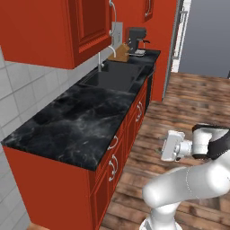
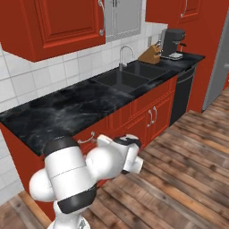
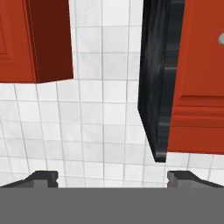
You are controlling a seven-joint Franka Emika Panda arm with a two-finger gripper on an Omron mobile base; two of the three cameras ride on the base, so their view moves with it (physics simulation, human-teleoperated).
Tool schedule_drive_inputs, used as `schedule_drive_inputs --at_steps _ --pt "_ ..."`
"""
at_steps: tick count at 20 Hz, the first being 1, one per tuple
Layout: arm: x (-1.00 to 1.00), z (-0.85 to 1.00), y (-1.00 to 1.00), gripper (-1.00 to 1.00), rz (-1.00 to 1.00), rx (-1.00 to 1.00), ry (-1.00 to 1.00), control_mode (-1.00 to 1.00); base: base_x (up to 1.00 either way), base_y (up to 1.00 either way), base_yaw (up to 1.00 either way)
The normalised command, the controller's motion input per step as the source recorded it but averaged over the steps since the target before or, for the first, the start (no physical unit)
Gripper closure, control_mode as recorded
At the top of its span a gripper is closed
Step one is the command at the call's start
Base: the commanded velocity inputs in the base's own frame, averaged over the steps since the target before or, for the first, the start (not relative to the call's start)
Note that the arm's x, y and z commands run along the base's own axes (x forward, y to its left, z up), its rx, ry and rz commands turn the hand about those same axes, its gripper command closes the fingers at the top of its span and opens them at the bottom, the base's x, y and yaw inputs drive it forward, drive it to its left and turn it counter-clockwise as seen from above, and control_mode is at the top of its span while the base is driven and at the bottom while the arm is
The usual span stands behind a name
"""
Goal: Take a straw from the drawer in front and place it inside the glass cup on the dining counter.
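A shut red drawer (image 1: 117, 136) with a curved silver handle (image 2: 86, 139) sits just under the black marble kitchen counter (image 1: 85, 121). My gripper (image 1: 161, 147) hangs above counter height, a short way out from the cabinet front over the wood floor. In the hand view the gripper (image 3: 112, 178) is open, its two dark fingertips (image 3: 43, 177) far apart with nothing between them. That view is rolled sideways and faces the counter's end edge (image 3: 153, 87) and the white tiled wall (image 3: 100, 122). The straw, the glass cup and the dining counter are out of view.
A sink (image 1: 117, 75) with a faucet (image 2: 123, 53) lies further along the counter, then a knife block (image 2: 150, 54) and a coffee machine (image 2: 172, 42). Red upper cabinets (image 1: 49, 31) hang overhead. Open wood floor (image 1: 188, 103) stretches to the right.
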Motion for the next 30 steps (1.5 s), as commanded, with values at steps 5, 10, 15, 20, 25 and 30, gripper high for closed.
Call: schedule_drive_inputs --at_steps 5,10,15,20,25,30 --pt "0.4 -0.17 0.36 -1.0 0.0 0.0 0.0 -1.0 0.0 0.0 0.0" --pt "0.44 -0.23 0.27 -1.0 -0.01 0.0 0.0 -1.0 0.0 0.0 0.0" --pt "0.41 -0.25 0.17 -1.0 -0.03 0.0 0.0 -1.0 0.0 0.0 0.0" --pt "0.36 -0.27 0.1 -1.0 -0.03 0.0 0.0 -1.0 0.0 0.0 0.0" --pt "0.3 -0.29 0.08 -1.0 -0.03 0.0 0.0 -1.0 0.0 0.0 0.0" --pt "0.29 -0.29 0.07 -1.0 -0.03 0.0 0.0 -1.0 0.0 0.0 0.0"
